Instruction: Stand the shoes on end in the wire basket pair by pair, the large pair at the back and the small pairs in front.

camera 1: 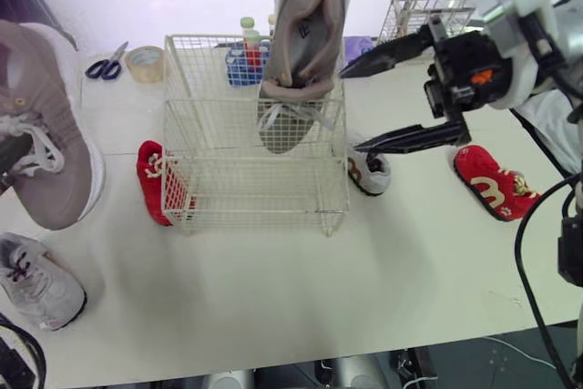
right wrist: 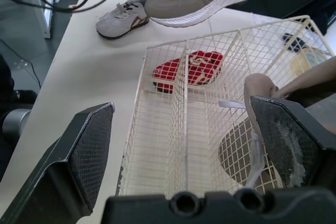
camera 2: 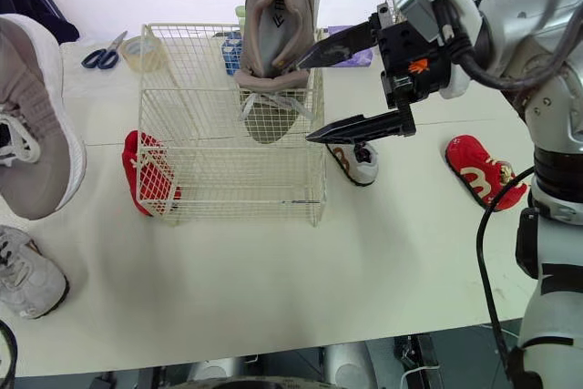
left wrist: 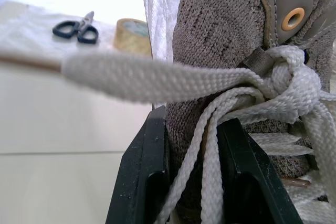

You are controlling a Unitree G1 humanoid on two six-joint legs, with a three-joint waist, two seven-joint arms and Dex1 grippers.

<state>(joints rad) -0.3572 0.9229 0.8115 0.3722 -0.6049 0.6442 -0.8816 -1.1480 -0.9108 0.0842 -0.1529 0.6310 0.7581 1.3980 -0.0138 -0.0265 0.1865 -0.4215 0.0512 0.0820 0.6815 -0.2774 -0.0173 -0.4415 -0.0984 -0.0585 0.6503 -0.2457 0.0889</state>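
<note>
shoes, head views: one large grey shoe [camera 1: 305, 34] stands on end, toe down, at the right end of the back compartment of the wire basket [camera 1: 209, 38], with its heel well above the rim. the basket sits mid-way on the white table [camera 1: 364, 271]. the second large grey shoe [camera 1: 41, 125] is up off the table at the left, well apart from the basket. a red small shoe [camera 1: 151, 179] lies outside against the basket's left wall, and the other red shoe [camera 1: 496, 181] lies on the table to the right. a small grey-and-white shoe [camera 1: 369, 170] sits just beside the basket's right wall, and a small grey shoe [camera 1: 36, 280] sits near the table's front left. the right gripper [camera 1: 352, 108] hovers beside the basket's right side with its jaws spread wide, holding nothing. scissors [camera 1: 107, 65] and a tape roll [camera 1: 144, 63] lie behind the basket.

left wrist view: the left gripper [left wrist: 193, 124] is clamped on the second large grey shoe's knit upper, with laces [left wrist: 157, 80] trailing between its fingers [left wrist: 149, 177].

right wrist view: the right gripper's wide-set fingers [right wrist: 92, 140] frame the basket, which holds the upright shoe on one side. the red small shoe shows through the mesh beyond.
</note>
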